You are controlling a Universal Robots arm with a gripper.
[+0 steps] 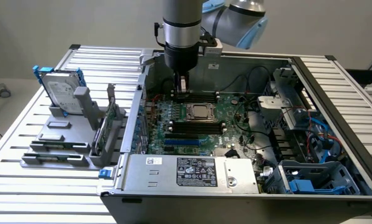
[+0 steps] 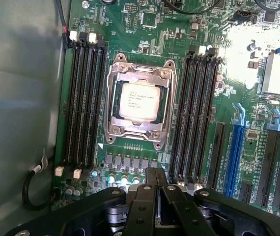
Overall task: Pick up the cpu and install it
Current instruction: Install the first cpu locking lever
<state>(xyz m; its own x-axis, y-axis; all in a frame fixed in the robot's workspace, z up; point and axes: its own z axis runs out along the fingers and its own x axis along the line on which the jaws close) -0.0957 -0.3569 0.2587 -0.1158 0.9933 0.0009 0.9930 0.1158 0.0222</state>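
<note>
Slatted aluminium forms the desk carrying an opened computer case, lid off so the motherboard lies reachable from above. Inside, the tool hangs clenched and empty, fingers pressed together, at about 11 o'clock from the socket in the exterior view. The cpu already sits flat in that metal frame, silvery top upward, between two banks of memory slots. Well apart on the desk, a hard drive stands upright in its holder.

Even soft light — wrist-view glare patch
</note>
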